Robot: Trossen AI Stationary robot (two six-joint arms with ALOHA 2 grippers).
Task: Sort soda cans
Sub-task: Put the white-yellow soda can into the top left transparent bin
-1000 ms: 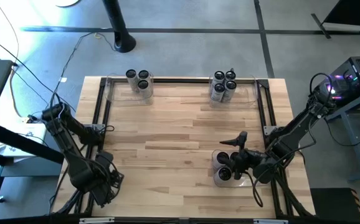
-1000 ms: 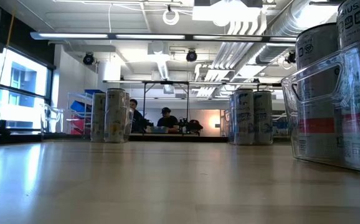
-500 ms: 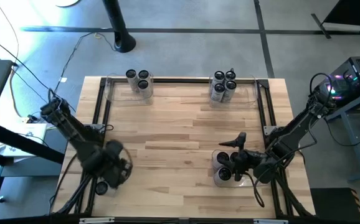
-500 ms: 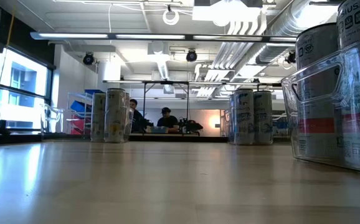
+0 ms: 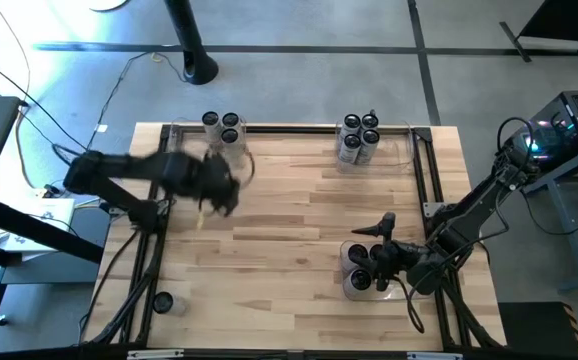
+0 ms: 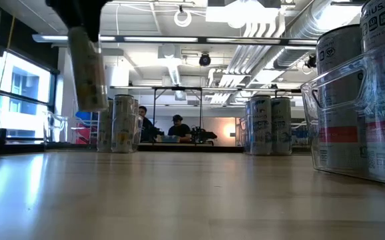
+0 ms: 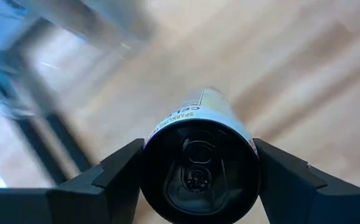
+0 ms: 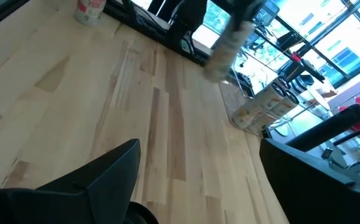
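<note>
Swinging fast, the can [image 7: 200, 163] clamped between the left gripper's [image 7: 198, 180] jaws could be slipped; the right gripper [image 8: 198, 180] was held wide, empty.

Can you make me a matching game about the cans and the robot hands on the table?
Things:
1. left gripper
2. right gripper
3. three cans
4. lone can

Places or states:
A. open, at the near right bin
B. standing in the far left bin
C. shut on a can, up above the table
D. standing alone at the near left corner

Pairs: 1-C, 2-A, 3-B, 4-D
</note>
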